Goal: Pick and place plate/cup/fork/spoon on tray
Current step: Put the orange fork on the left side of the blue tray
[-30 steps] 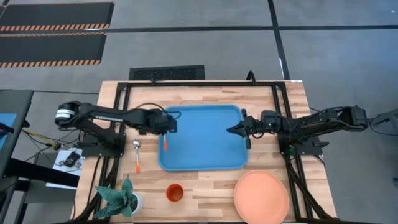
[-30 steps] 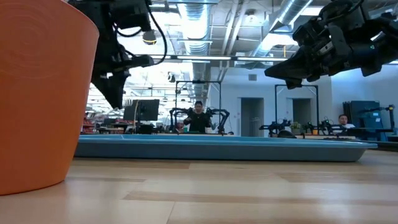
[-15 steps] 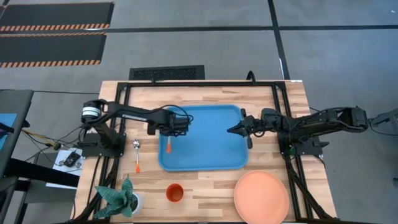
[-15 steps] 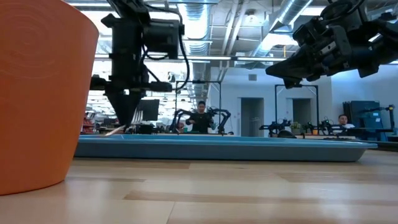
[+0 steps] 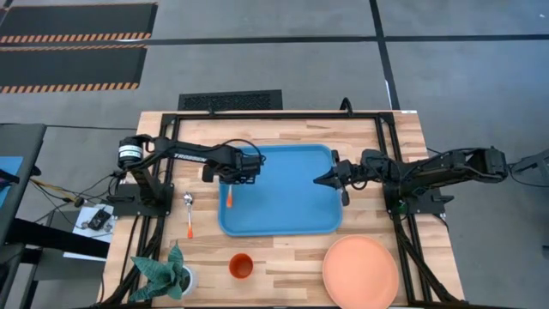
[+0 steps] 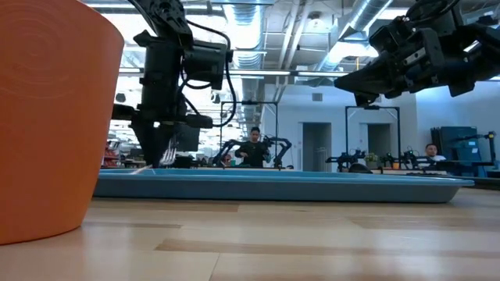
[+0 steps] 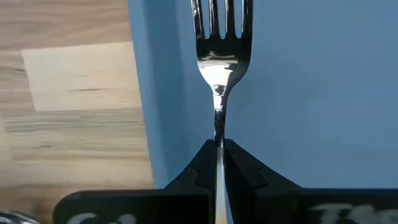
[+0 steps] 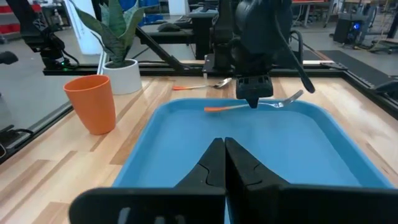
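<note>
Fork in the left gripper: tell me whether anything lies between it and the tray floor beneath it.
Nothing visible does. The left gripper is shut on the fork over the tray near its left rim, and only bare blue floor shows under the tines. The right gripper waits at the opposite rim.

High view: straight down over the whole table (image 5: 283,257), both arms in frame.
Low view: level at tabletop height, right beside the cup (image 6: 55,117), facing across the tray (image 6: 281,187) into the room.
Left wrist view: very close above the fork (image 7: 219,50) and tray.
Right wrist view: low across the tray toward the left gripper (image 8: 253,99).
Shared: tray in all four.
</note>
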